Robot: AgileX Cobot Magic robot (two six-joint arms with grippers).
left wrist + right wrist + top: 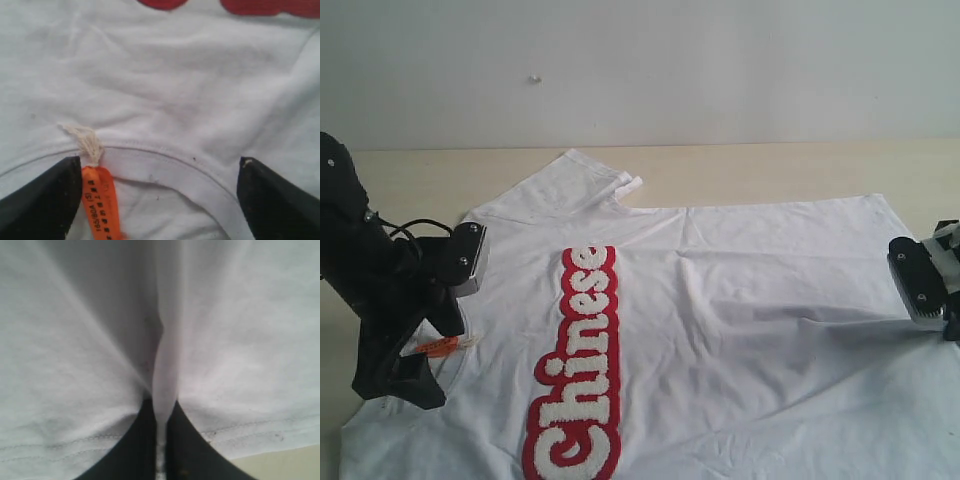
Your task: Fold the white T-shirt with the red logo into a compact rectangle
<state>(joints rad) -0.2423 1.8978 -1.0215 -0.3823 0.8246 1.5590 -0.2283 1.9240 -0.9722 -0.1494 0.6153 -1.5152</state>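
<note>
white T-shirt (750,300) spread out, red logo (577,365) up

Table (750,168): pale beige, wood-toned, matte surface; bare along the far side and down the left edge in the exterior view; a small pale corner also shows in the right wrist view
Wall (740,60): plain off-white, meeting the table's far edge
Wall mark (534,78): one small pale speck, left of centre; nature cannot be told
</note>
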